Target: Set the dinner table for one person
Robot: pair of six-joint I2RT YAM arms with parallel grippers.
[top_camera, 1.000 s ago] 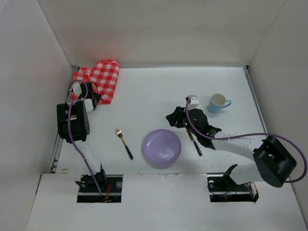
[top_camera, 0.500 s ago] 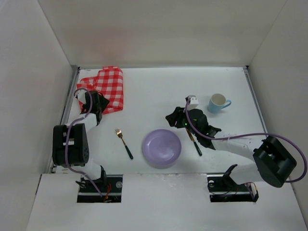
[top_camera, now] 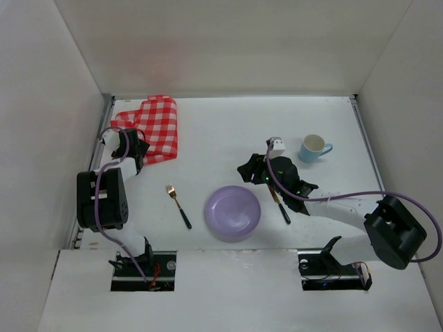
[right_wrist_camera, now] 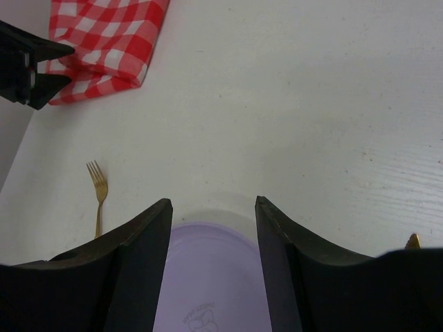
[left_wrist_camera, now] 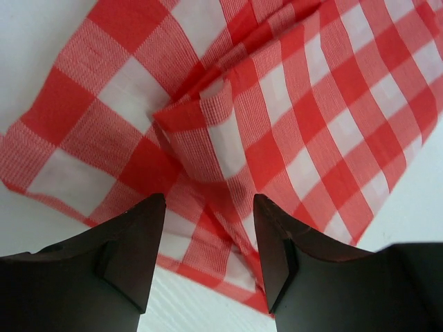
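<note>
The dinner table [top_camera: 221, 124] is a white tabletop. A red-and-white checked cloth [top_camera: 158, 126] lies folded at its far left. My left gripper [top_camera: 138, 151] hovers open at the cloth's near edge, and in the left wrist view the cloth [left_wrist_camera: 263, 124] lies below and beyond the open left gripper [left_wrist_camera: 208, 200], not pinched. A purple plate [top_camera: 232, 212] sits at the near centre, with a gold fork [top_camera: 178, 205] to its left and a black-handled gold utensil [top_camera: 279, 205] to its right. My right gripper [top_camera: 246, 170] is open and empty above the plate's far edge [right_wrist_camera: 208, 277].
A light blue mug [top_camera: 314, 148] stands at the right, beyond the right arm. Tall white panels wall in the table on three sides. In the right wrist view, the fork [right_wrist_camera: 98, 187] and the cloth [right_wrist_camera: 104, 41] lie to the left.
The left gripper dragged the cloth a little right, opened and let go of it, then drew back slightly. The right arm stayed almost still.
</note>
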